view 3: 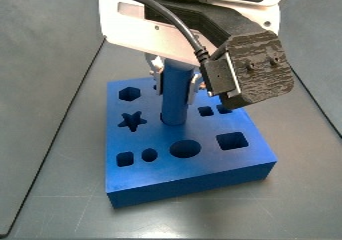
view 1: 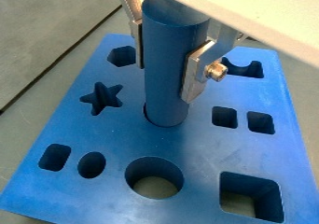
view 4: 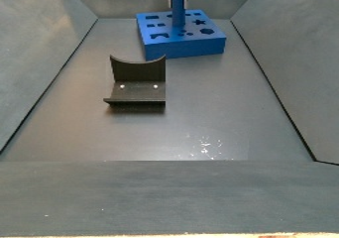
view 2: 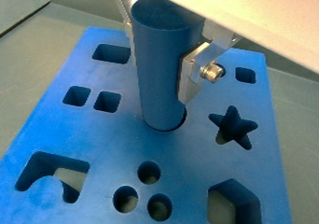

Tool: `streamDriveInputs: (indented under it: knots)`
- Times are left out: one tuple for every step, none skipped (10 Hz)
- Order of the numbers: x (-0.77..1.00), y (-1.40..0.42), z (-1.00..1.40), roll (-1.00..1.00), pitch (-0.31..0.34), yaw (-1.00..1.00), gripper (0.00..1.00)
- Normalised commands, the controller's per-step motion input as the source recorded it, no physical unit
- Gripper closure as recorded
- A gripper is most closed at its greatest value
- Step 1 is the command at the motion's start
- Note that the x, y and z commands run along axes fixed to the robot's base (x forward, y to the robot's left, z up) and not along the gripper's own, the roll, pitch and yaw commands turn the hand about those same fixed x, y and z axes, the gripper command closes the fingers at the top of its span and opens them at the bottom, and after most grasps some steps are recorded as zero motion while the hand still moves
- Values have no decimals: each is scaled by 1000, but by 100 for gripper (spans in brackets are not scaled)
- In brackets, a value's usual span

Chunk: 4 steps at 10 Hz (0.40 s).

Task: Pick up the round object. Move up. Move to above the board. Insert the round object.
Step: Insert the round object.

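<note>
Above board [view 3: 187,169] | gripper [view 1: 162,43] clamped on round object [view 1: 166,74] | tip in hole

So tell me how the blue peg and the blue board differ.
The peg is a tall, slim cylinder; the board is a wide flat slab. The peg stands upright in a round hole, held between the gripper fingers; the board lies on the floor. The peg is plain; the board has cut-outs. Both are blue.

White housing up top on the gripper [view 3: 171,72], black cables looping across it, and a dark grey ridged camera block beside the fingers. The fingers [view 1: 197,67] are flat silver plates, one with a brass-coloured screw.
</note>
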Motion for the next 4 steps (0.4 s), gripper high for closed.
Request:
streamDriveInputs:
  knots:
    - [317,146,-1000,0,0,-31,100]
    - [383,0,-729,-406,-43,0,100]
    - [0,0,0,-14,0,0,100]
    - [14,-277,-223,0,-354,97,100]
